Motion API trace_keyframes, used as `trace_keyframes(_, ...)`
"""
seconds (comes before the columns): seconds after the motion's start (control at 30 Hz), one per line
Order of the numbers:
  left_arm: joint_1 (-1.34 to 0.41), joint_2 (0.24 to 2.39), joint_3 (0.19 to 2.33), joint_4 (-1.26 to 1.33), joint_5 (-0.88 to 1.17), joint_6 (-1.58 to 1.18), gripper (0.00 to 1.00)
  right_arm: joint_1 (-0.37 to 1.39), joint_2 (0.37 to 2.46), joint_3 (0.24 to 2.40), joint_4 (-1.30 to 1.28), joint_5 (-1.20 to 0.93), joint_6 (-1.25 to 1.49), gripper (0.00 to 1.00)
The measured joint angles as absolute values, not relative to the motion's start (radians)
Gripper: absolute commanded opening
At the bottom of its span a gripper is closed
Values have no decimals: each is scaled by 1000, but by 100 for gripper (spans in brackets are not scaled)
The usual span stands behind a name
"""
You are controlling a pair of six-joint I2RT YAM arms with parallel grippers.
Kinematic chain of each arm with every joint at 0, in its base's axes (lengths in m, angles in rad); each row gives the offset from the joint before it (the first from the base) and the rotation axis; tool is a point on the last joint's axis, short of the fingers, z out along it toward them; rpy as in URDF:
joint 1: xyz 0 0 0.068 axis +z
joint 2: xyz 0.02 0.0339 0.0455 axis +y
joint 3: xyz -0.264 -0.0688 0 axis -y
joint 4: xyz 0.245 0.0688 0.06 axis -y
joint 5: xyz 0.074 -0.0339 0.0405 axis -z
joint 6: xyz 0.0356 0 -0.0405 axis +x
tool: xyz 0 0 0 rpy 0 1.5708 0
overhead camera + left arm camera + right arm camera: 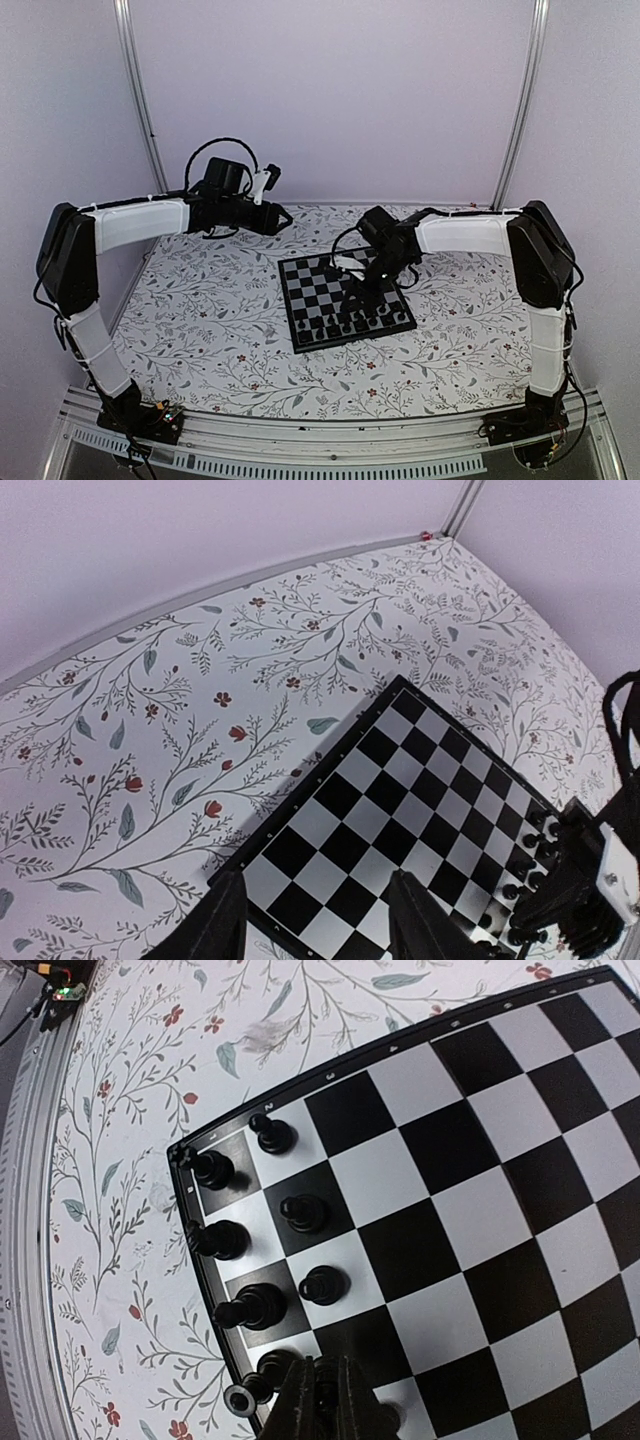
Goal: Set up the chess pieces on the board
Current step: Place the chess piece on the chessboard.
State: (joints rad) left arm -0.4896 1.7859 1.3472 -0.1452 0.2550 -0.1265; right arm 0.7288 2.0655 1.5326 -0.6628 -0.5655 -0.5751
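Board [320, 285] on floral tabletop [200, 320], lilac walls [330, 90]

Black pieces [303, 1212]; black-and-grey checked board [470, 1210]

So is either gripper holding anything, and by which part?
Left gripper: open, empty. Right gripper: shut low among the chess pieces; whether it pinches one cannot be told.
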Motion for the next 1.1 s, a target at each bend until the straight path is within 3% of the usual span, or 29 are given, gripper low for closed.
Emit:
trace_keyframes(0.63,-490,1794,1359,-149,273,-132,50,747,2117,1562,-687,-538,-574,11)
trace_keyframes(1.1,-490,1803,1359,-152,281,-136,51,747,2117,1562,-680,-511,-561,23)
